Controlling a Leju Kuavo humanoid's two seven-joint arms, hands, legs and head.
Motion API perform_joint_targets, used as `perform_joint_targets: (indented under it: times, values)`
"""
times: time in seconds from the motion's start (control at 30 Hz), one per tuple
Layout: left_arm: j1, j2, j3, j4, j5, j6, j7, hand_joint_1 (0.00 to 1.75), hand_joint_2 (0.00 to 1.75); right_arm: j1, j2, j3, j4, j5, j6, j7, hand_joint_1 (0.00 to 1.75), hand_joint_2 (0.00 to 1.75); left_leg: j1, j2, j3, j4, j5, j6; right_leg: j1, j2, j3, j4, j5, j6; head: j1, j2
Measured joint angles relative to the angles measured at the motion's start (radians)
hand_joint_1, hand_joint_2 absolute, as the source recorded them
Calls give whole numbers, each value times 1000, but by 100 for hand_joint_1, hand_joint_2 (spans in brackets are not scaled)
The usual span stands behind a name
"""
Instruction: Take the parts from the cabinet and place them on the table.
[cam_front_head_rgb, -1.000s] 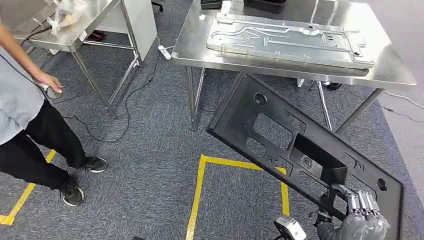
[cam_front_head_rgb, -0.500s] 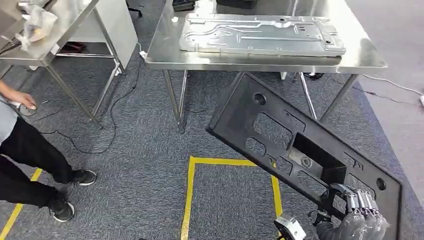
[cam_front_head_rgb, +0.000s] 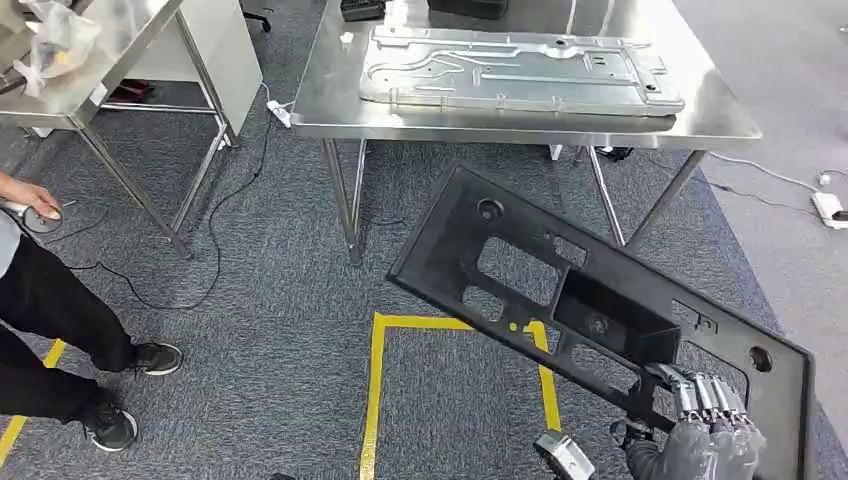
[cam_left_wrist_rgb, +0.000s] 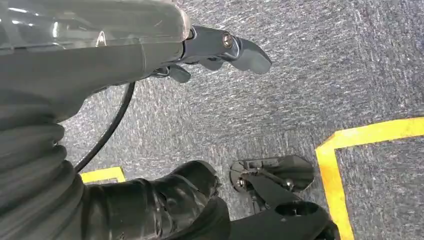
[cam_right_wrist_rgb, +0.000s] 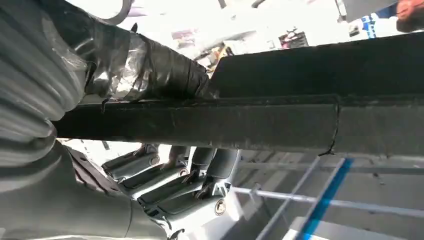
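Note:
A long black plastic panel (cam_front_head_rgb: 560, 290) with several cut-outs hangs tilted above the carpet, its far end pointing toward the steel table (cam_front_head_rgb: 330, 110). My right hand (cam_front_head_rgb: 700, 425) grips the panel's near edge at the lower right of the head view. In the right wrist view the hand (cam_right_wrist_rgb: 165, 187) wraps that black edge (cam_right_wrist_rgb: 280, 125), thumb on one side, fingers on the other. A stamped silver metal plate (cam_front_head_rgb: 520, 70) lies flat on the table. My left hand (cam_left_wrist_rgb: 220, 47) hangs over the carpet with nothing in it, its fingers loosely curled.
A yellow tape outline (cam_front_head_rgb: 378, 390) marks the carpet in front of me. A person (cam_front_head_rgb: 40, 300) in black trousers stands at the left beside a second steel table (cam_front_head_rgb: 100, 70). A cable (cam_front_head_rgb: 230, 200) trails across the floor between the tables.
The camera has swung right and forward, so the table and person shifted left in the picture. The black panel stays in my right hand and now sits slightly lower and further left.

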Motion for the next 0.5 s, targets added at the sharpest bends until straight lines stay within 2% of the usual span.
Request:
perform_joint_targets:
  times: [0.03, 0.07, 0.1, 0.13, 0.17, 0.23, 0.27, 0.3, 0.33, 0.4, 0.43, 0.47, 0.5]
  values:
    - [0, 0, 0, 0, 0, 0, 0, 0, 175, 0, 0, 0, 0, 0, 0, 0, 175, 175, 0, 0, 1, 1, -1, -2, -2, -2, 38, -72, 42, -1, 0, 0]
    - [-1, 0, 0, 0, 0, -1, 0, 0, 175, -1, 0, 0, -1, 1, 0, 0, 175, 175, 0, 0, 3, 2, -3, -4, -3, -6, 87, -167, 84, -3, 0, 0]
    - [-1, 0, 0, 0, 0, -2, 0, 0, 175, -1, 0, 0, -2, 0, 0, 0, 175, 175, 0, 0, 4, 3, -5, -8, -2, -13, 123, -241, 96, -7, 0, 0]
    - [-2, 0, 0, 0, 0, -2, -1, 0, 175, -2, 0, 0, -3, -6, 0, 0, 175, 175, -7, 0, 2, 7, -7, -16, 7, -17, 127, -255, 85, -12, 0, 0]
    - [-2, 0, 0, 0, 0, -2, -1, 0, 175, -3, 0, 0, -3, -13, 0, 0, 175, 175, -6, 0, 1, 6, -5, -24, 8, -12, 125, -254, 90, -19, -1, 0]
    - [-2, 0, 0, 0, -1, -1, -1, 0, 175, -2, 0, 0, -3, -33, 0, 0, 175, 175, -4, 2, 5, -1, -2, -37, 13, -8, 123, -254, 91, -27, -1, 0]
    - [-3, 0, 0, 0, -1, 0, -2, 0, 175, -3, 0, 0, -3, -37, 0, 0, 175, 175, -4, 3, 7, 0, -4, -45, 5, -6, 126, -266, 98, -38, -1, 0]
    - [-2, 0, 0, 0, -1, 0, -2, 0, 175, -3, 0, 0, -3, -39, 0, 0, 175, 175, 1, -2, 1, 15, -18, -48, 3, -8, 131, -272, 103, -44, -1, 0]
    - [-2, 0, 0, 0, -2, 1, -2, 0, 175, -4, 1, 0, -3, -39, 0, 0, 175, 175, 1, -3, -18, 56, -50, -50, 4, -8, 130, -273, 104, -52, -2, 0]
    - [-2, 0, 0, 0, -2, 1, -2, 0, 175, -4, 0, 0, -2, -45, 0, 0, 175, 175, 1, -4, -93, 218, -135, -54, 8, -8, 125, -271, 104, -58, -3, 0]
    - [-1, 0, 0, 0, -2, 1, -2, 0, 175, -4, 0, 0, -2, -48, 0, 0, 175, 175, 1, -4, -127, 293, -162, -56, 11, -8, 123, -270, 104, -60, -3, 0]
    - [-1, 0, 0, 0, -3, 1, -3, 0, 175, -4, 0, 0, -1, -52, 0, 0, 175, 175, 1, -4, -141, 324, -161, -56, 12, -7, 123, -268, 104, -60, -3, 0]
    - [-1, 0, 0, 0, -4, 1, -3, 0, 175, -4, 0, 0, -1, -55, 0, 0, 175, 175, 1, -4, -129, 299, -134, -55, 13, -6, 123, -266, 102, -61, -3, 0]
